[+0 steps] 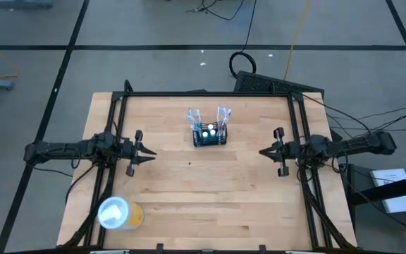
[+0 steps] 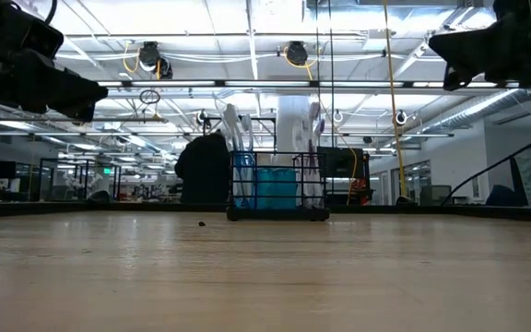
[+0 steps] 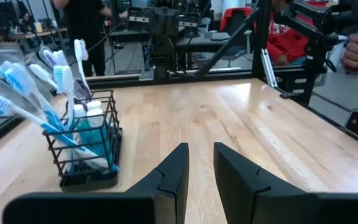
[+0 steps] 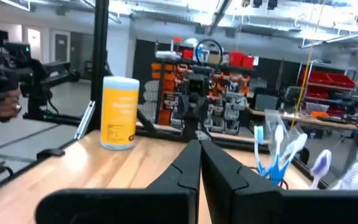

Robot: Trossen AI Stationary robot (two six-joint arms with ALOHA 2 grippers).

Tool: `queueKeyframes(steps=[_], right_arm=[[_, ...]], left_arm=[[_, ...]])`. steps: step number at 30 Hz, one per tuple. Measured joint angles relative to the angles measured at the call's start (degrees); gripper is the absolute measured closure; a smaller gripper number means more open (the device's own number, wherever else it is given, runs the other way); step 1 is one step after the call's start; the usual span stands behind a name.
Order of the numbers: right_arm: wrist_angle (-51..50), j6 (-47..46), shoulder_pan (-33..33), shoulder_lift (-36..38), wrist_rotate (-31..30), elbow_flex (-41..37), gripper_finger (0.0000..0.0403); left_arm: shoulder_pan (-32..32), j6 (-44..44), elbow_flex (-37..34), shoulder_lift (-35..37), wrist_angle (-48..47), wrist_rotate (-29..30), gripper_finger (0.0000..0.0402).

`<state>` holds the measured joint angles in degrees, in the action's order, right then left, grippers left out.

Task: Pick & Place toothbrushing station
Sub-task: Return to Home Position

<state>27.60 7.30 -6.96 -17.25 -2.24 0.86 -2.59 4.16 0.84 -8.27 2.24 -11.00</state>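
The toothbrushing station (image 1: 210,138) stood on the surface (image 1: 210,204). To its left hovered the left end effector (image 1: 151,152), narrowly parted and empty; to its right the right end effector (image 1: 262,152), fingers together.

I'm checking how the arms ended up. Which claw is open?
The left claw: its wrist view shows a clear gap between its two fingers. The right claw is shut, tip against tip, with no gap.

The toothbrushing station (image 3: 87,157) holds toothbrushes (image 3: 59,84) beyond the parted left end effector (image 3: 201,149).
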Motion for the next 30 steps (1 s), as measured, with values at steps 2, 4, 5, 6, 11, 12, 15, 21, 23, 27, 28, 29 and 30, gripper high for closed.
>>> queueKeyframes(steps=[2, 4, 5, 6, 11, 12, 15, 21, 23, 27, 28, 29, 30], right_arm=[[-1.05, 0.71, 0.79, 0.84, 0.92, 0.0, 0.0399], [-2.98, 0.84, 0.96, 2.04, 0.42, 0.0, 0.0399], [-4.59, 0.47, 0.94, 2.83, -0.74, 0.0, 0.0398], [-6.25, -0.19, 0.96, 3.78, -2.23, 0.0, 0.0398], [-16.74, -2.2, 0.96, 9.67, -3.73, 0.36, 0.0398], [-19.14, -2.49, 0.9, 11.17, -3.61, 0.84, 0.0399], [-26.33, -1.73, 0.05, 15.54, 0.21, 3.24, 0.0399], [-30.95, 2.08, -3.14, 17.06, 9.77, 6.64, 0.0398], [-31.45, 2.12, -3.74, 17.11, 7.02, 6.62, 0.0399], [-30.62, 3.34, -4.42, 17.1, 5.01, 5.63, 0.0398], [-30.31, 3.7, -4.42, 17.08, 5.02, 5.45, 0.0399], [-30.01, 3.89, -4.42, 17.06, 4.94, 5.25, 0.0399], [-29.99, 3.99, -4.42, 17.06, 4.86, 5.03, 0.0399]], left_arm=[[-0.32, -0.65, 0.0, 0.0, 0.03, -0.41, 0.0321], [-0.39, -0.91, 0.0, -0.18, 0.11, -1.18, 0.0321], [-0.39, -1.15, 0.0, -0.6, 0.15, -1.48, 0.0321], [-0.39, -1.43, 0.0, -1.1, 0.15, -1.62, 0.0321], [-0.39, -2.43, 0.0, -4.2, 0.37, -2.5, 0.0321], [-0.39, -2.49, 0.0, -4.5, 0.37, -2.54, 0.0321], [-0.39, -2.09, 0.0, -4.63, 0.39, -2.54, 0.0321], [-0.39, -1.08, 0.0, -4.42, 0.35, -1.61, 0.0321], [-0.39, -1.76, 0.0, -4.22, 0.15, 1.04, 0.0321], [-0.38, -0.62, 0.0, -4.04, -0.07, 2.28, 0.0321], [-0.39, -0.6, 0.0, -4.02, -0.09, 2.54, 0.0321], [-0.39, -0.71, 0.0, -4.04, -0.15, 3.14, 0.0321], [-0.39, -0.89, 0.0, -4.04, -0.25, 3.82, 0.0321]])
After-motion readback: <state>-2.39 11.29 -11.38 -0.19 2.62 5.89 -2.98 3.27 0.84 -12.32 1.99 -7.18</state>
